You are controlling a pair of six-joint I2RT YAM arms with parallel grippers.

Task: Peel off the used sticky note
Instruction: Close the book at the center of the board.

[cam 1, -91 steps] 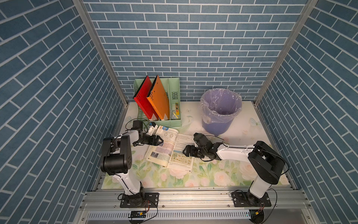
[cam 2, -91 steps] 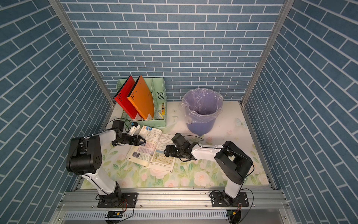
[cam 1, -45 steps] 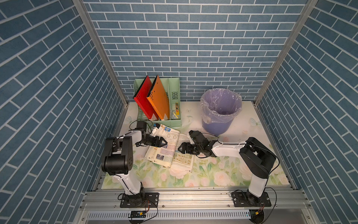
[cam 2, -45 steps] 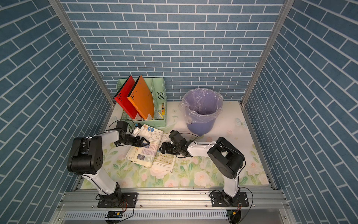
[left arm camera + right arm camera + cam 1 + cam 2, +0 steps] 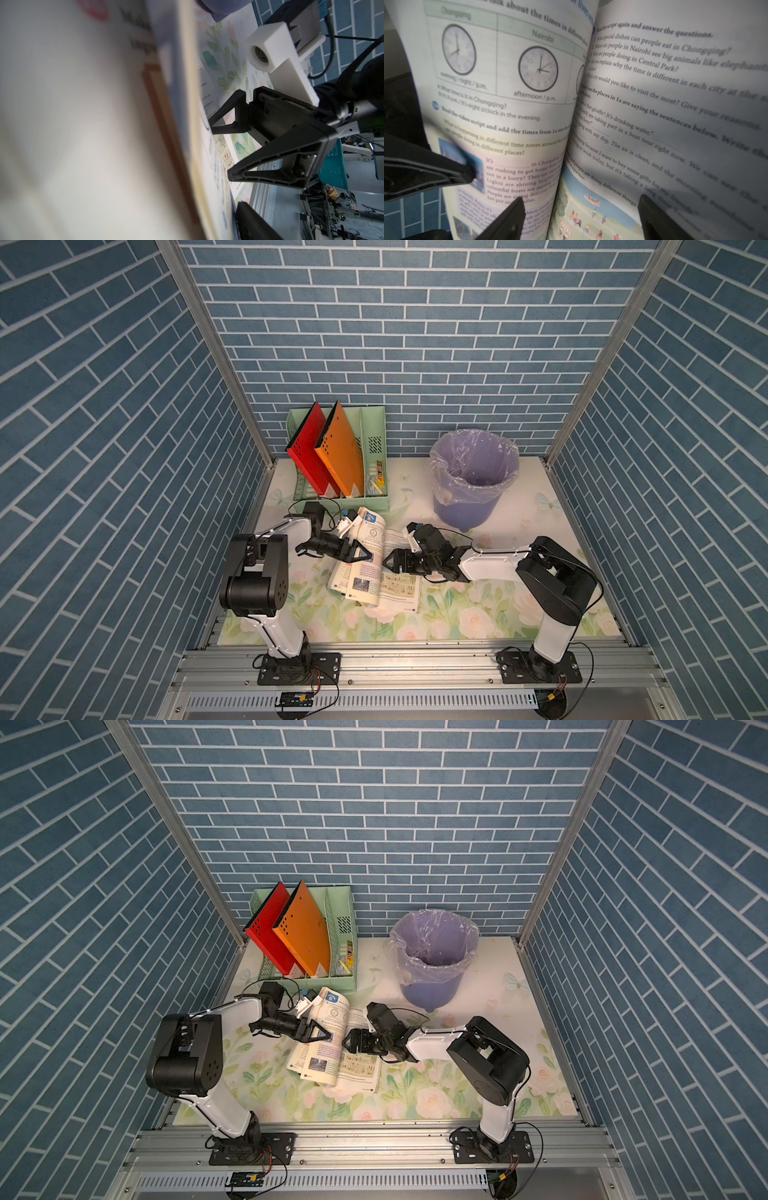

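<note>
An open textbook (image 5: 397, 593) lies on the floral table; its left pages (image 5: 371, 537) stand curled up. No sticky note shows in any view. My left gripper (image 5: 365, 554) straddles the raised pages with its jaws apart. One of its fingers (image 5: 436, 172) touches the printed face, and the other is hidden behind the paper. In the left wrist view only one finger (image 5: 255, 220) shows beside the page edge. My right gripper (image 5: 390, 562) is open and empty, low over the book's gutter. Its fingertips (image 5: 510, 216) flank the fold between the pages.
A green file rack (image 5: 376, 448) with a red and an orange folder stands at the back left. A purple bin (image 5: 473, 489) with a plastic liner stands at the back right. Brick-patterned walls close in three sides, and a metal rail (image 5: 415, 659) runs along the front.
My left gripper has pushed right into the book and stood its left pages up steeper. My right gripper has stayed by the book's gutter.
</note>
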